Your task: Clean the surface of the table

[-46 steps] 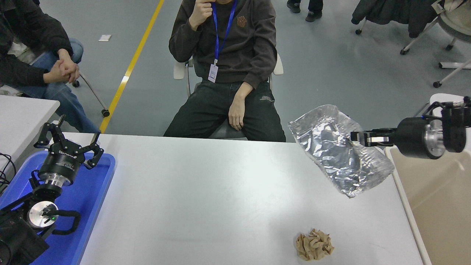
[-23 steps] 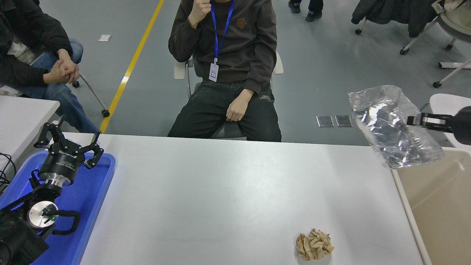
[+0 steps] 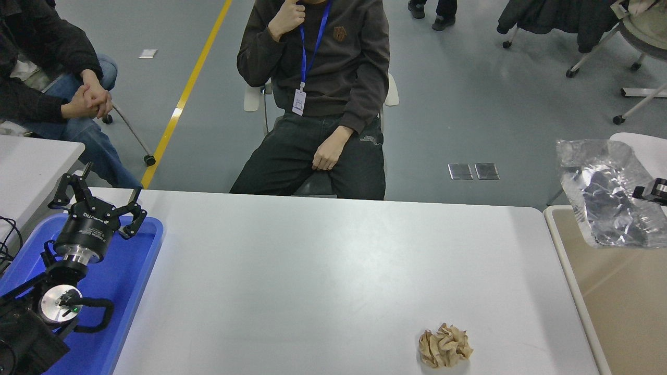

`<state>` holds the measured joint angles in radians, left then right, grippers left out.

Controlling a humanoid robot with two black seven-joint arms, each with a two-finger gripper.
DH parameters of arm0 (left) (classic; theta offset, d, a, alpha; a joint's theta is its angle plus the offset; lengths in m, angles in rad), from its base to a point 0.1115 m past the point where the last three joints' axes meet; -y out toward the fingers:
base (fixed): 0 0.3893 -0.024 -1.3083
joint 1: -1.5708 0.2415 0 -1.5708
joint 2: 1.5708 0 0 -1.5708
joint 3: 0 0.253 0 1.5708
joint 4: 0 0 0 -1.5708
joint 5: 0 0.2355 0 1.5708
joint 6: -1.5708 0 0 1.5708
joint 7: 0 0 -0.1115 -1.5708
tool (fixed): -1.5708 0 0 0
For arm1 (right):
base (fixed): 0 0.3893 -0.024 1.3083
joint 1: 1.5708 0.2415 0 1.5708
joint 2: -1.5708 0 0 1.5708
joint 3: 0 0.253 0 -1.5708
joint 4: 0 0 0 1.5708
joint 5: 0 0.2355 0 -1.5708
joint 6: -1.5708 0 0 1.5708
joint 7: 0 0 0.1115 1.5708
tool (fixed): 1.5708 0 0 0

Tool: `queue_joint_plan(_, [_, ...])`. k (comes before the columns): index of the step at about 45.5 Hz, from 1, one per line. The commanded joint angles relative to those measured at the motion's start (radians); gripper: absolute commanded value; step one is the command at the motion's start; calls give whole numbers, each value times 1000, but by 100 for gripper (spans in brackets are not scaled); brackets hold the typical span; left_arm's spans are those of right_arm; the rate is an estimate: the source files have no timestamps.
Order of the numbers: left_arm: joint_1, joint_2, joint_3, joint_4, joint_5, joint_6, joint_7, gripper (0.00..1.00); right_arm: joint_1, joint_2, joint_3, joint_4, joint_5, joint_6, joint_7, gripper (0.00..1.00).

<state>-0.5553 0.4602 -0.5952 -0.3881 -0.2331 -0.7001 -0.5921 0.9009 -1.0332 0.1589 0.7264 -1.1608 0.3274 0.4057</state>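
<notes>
The white table surface (image 3: 312, 271) fills the middle of the head view. A crumpled brown paper ball (image 3: 445, 346) lies on it near the front right. My right gripper (image 3: 649, 191) only just shows at the right edge. It is shut on a crinkled silver foil bag (image 3: 604, 203) and holds it in the air above the beige bin (image 3: 620, 302), past the table's right edge. My left gripper (image 3: 99, 195) is parked at the lower left, open and empty.
A blue tray (image 3: 130, 271) lies under the left arm at the table's left end. A smaller white table (image 3: 31, 166) stands at the far left. One person (image 3: 312, 104) sits at the far side, another (image 3: 52, 78) at the upper left.
My right gripper has carried the silver bag to the right, from above the table's right end to above the beige bin. The left arm and the paper ball have not moved.
</notes>
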Motion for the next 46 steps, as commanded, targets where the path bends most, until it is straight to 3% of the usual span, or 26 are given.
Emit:
queue_joint_plan(1, [0,0,0,0,0,1,0,100,-74,119,-2,-275,3,-8,119,0])
queue_joint_plan(16, [0,0,0,0,0,1,0,100,-151,297,-67,-604,46,-51,225,0])
queue_joint_plan(26, [0,0,0,0,0,1,0,100,-253,343,-114,-625,53,-177,223,0])
queue_joint_plan(36, [0,0,0,0,0,1,0,100,-306,377,-203,-653,53,-343,190,0])
queue_joint_plan(46, [0,0,0,0,0,1,-2,100,-342,446,-274,-737,53,-478,90,0])
